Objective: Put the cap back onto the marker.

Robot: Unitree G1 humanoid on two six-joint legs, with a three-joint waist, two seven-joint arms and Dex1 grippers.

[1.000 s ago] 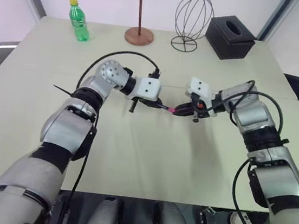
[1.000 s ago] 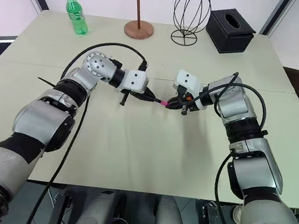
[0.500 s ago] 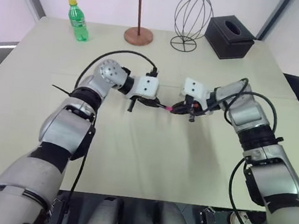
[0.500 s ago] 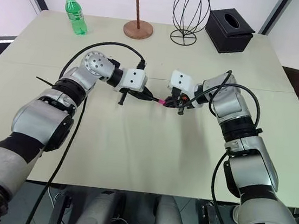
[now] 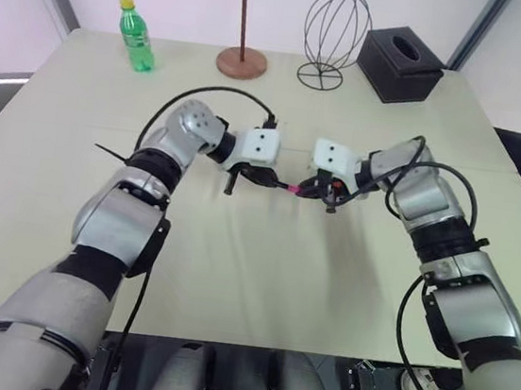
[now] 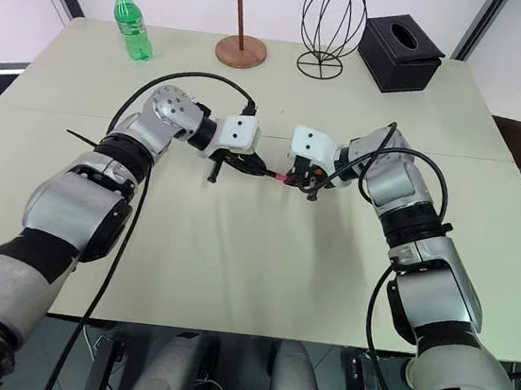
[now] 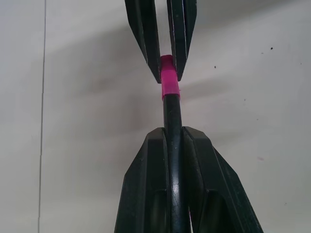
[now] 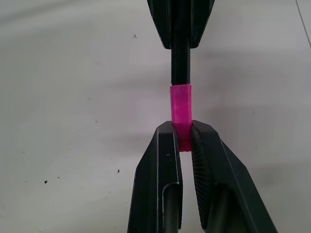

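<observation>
Two grippers meet nose to nose above the middle of the table [image 5: 250,279]: the left gripper [image 7: 171,133] is clamped along the black marker [image 7: 171,121], and the right gripper [image 8: 183,138] pinches the rear of the pink cap [image 8: 180,109], whose open end already sits over the marker's tip, both held clear of the tabletop so the two parts line up on one axis. Beyond them, along the far edge, stand a green bottle [image 5: 137,37], a brown rod on a round base [image 5: 242,60], a wire frame [image 5: 335,38] and a black tissue box [image 5: 400,65], well apart from the work.
</observation>
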